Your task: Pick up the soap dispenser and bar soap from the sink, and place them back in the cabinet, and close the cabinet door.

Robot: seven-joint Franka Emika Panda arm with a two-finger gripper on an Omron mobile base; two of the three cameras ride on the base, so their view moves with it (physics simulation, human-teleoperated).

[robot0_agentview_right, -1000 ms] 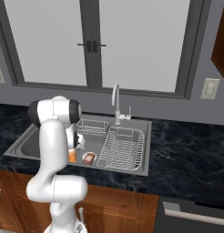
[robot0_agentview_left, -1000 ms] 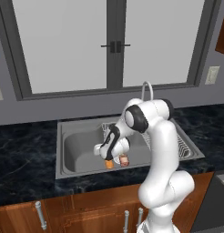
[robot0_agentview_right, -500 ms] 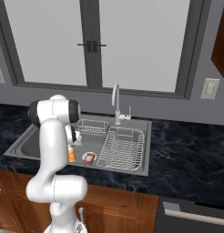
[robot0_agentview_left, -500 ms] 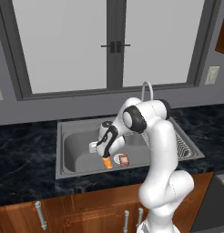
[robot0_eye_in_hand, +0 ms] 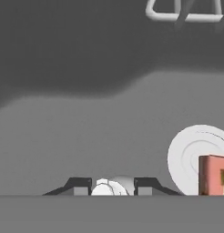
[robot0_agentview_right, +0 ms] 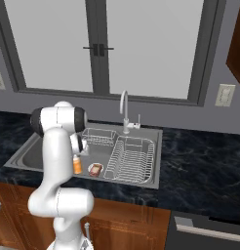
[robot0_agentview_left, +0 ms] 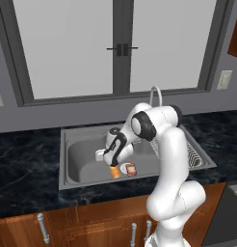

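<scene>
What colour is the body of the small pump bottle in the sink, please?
Orange body on the small pump bottle, with a white pump top; clearest in the left base view.

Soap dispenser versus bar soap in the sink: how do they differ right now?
The soap dispenser is an upright orange bottle; the bar soap is a low reddish block. The gripper is shut on the dispenser's white pump top; the bar soap sits free on a white dish. Both are in the sink.

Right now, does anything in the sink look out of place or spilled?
Nothing is spilled or damaged. The soap dispenser stands upright in the sink with the gripper shut on its white pump top. The bar soap lies on a small white dish beside it.
</scene>
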